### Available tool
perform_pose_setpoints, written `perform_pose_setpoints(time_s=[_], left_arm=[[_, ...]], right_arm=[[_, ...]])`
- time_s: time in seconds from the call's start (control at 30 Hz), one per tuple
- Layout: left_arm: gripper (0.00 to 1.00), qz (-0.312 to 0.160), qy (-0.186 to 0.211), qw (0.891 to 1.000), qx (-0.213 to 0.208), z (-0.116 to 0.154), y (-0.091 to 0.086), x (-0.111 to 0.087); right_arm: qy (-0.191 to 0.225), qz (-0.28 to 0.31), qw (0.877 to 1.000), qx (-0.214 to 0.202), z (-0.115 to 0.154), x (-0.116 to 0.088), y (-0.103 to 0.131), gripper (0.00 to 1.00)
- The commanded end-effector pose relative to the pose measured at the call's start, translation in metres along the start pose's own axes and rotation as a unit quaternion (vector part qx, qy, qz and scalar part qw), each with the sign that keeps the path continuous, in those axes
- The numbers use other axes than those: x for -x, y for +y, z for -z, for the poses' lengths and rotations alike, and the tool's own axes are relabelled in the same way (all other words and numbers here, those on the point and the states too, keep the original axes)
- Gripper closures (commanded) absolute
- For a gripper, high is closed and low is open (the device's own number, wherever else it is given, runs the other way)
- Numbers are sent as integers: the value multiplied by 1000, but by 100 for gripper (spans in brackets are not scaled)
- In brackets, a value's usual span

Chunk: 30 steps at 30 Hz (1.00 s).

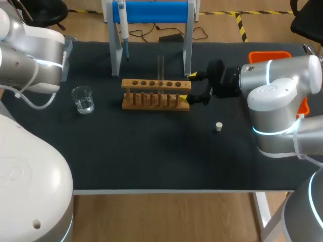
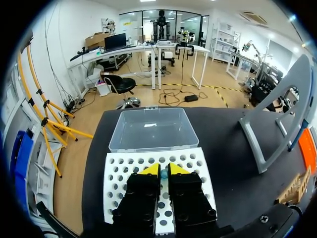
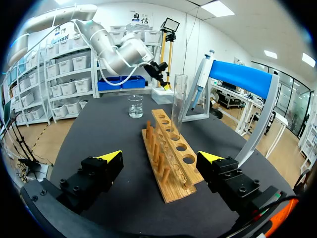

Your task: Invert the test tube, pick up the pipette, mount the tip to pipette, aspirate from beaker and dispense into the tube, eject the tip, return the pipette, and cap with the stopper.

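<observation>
- The stopper (image 1: 218, 126) lies on the worktop in front of the rack (image 1: 156, 94), off its right end.
- The right hand (image 1: 188, 86) is spread wide and empty, straddling the rack's right end.
- The test tube (image 1: 161, 68) stands upright mid-rack; I'd grip the glass gently, clear of the wood.
- The left hand (image 2: 162, 169), beyond the rack's left end, is nearly closed on a pipette tip.
- The pipette (image 1: 122, 25) hangs behind the rack.

The bench (image 1: 151, 161) carries one wooden rack (image 1: 151, 96) with what looks like six holes, though the tube hides one. There is one glass test tube (image 1: 161, 68), one beaker (image 1: 83, 99), one pipette (image 1: 123, 30), one blue stand (image 1: 151, 12), one stopper (image 1: 218, 126), one orange bin (image 1: 267, 56), one perforated tip tray (image 2: 119, 173) and one clear box (image 2: 153, 130).
</observation>
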<state>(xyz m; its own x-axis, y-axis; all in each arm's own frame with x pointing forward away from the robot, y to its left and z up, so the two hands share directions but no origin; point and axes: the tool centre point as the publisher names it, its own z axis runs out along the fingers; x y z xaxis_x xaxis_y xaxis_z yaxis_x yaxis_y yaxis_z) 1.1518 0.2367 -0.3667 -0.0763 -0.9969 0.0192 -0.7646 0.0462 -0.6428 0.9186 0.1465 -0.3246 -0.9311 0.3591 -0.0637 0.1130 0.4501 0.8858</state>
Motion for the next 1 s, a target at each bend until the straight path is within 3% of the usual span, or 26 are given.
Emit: perform_pose_setpoints(time_s=[0.03, 1.0], left_arm=[[100, 0, 1, 1000, 5, -3, -1, 0], [100, -9, -17, 1000, -14, 24, -15, 0]], right_arm=[[0, 0, 1000, 0, 0, 0, 0, 0], [0, 0, 1000, 0, 0, 0, 0, 0]])
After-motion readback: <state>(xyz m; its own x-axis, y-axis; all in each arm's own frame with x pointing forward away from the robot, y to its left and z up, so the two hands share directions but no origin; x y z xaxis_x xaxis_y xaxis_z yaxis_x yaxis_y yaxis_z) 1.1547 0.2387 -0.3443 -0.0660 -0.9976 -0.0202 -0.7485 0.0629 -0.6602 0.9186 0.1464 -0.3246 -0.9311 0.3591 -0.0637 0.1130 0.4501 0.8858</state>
